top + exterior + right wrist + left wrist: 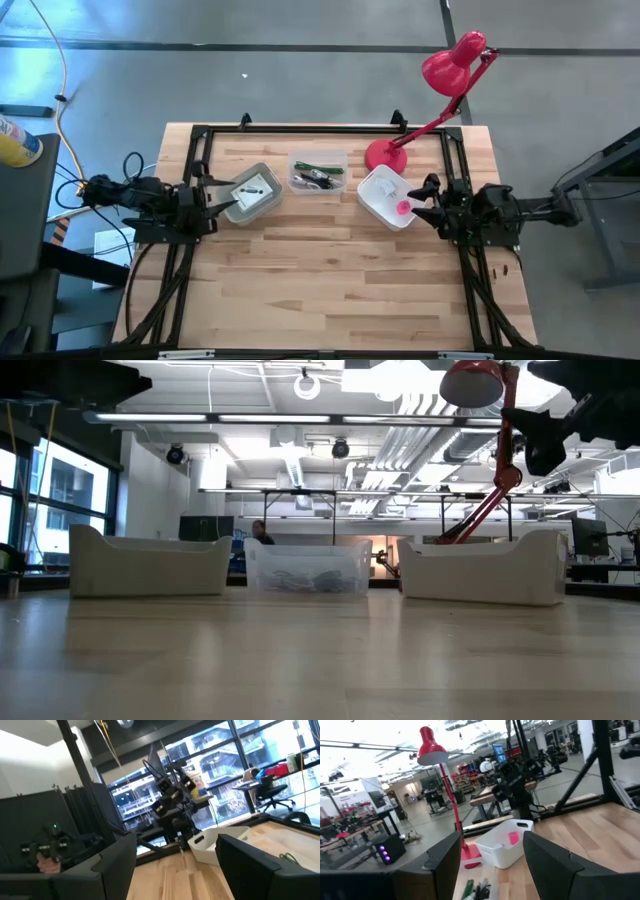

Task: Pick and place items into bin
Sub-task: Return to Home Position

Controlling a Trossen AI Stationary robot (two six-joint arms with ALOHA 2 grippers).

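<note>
I see the left gripper (221,200) with its two fingers wide apart and nothing between them. It hangs just beside the outer side of the gray bin (235,214), at the left edge of the table (330,285). The right gripper (425,197) is also spread open and empty, just beside the white bin (373,197) on the right side.

No item lies between either pair of jaws; all items I can see are inside the three bins. In the gray bin lie the white cards (255,190), flat, with small dark print on top. In the clear bin (318,154), between the other two, lie the bundled green cable (322,168) and the thin coiled cables (312,182). In the white bin I see the small pink piece (403,207) and near it the small white square (388,185). The red desk lamp (440,90) stands behind the white bin.
</note>
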